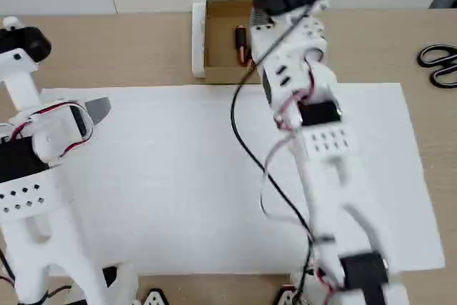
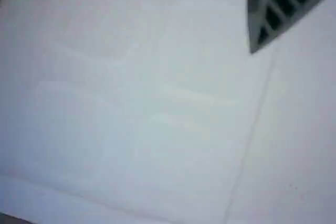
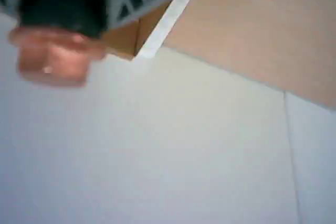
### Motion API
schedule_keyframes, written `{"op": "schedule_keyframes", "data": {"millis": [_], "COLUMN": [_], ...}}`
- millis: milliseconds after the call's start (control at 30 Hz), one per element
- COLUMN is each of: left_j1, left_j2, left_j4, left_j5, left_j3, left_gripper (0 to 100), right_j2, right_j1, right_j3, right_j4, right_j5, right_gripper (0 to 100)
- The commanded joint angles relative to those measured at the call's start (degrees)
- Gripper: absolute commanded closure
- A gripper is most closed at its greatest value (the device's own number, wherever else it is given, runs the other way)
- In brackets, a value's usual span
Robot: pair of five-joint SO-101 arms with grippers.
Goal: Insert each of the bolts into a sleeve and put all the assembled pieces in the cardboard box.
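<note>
- Your right gripper (image 3: 68,22) is up at the cardboard box (image 1: 225,73), at the far edge of the white sheet (image 1: 178,176).
- Its fingers (image 3: 58,3) are closed on a copper-coloured assembled piece (image 3: 52,59). The right wrist view is blurred, so take the grip as likely rather than certain.
- In the high view a copper and dark piece sits inside the box outline, close to the wall nearest that arm. In the right wrist view, a corner of the box is just beside the held piece.
- By my reading, you are on the last step for this piece, which is placing it in the box.
- You cannot tell from here whether the piece is touching the box floor or hanging above it. Check that it is past the near wall and inside the rim before you let go.
- The next move calls for a small, slow opening of the fingers. Then lift straight up so they do not catch the cardboard wall or drag the piece back out.
- Mind the black cable (image 1: 246,141) trailing from that arm across the sheet when you pull back.
- Your left gripper (image 1: 98,108) is well away from the box, low over the white sheet on its own side of the desk (image 1: 128,48). One ribbed finger shows in the left wrist view, and I cannot tell whether the fingers are open or closed.
</note>
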Motion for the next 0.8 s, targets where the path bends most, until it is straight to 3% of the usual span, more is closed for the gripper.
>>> {"op": "schedule_keyframes", "data": {"millis": [0,333,767], "left_j1": [-0.3,-0.3,0.0], "left_j2": [0.0,0.0,0.0], "left_j4": [2.1,3.9,3.7], "left_j5": [-0.5,-0.5,-0.4], "left_j3": [-2.7,-2.7,-2.6], "left_gripper": [70,70,70], "right_j2": [16.4,44.3,49.8], "right_j1": [0.4,-0.5,-3.5], "right_j3": [-15.8,-37.7,-37.8], "right_j4": [-0.2,-0.1,-2.2], "right_j5": [-0.6,-0.7,-0.8], "right_gripper": [99.5,99.5,99.5]}}
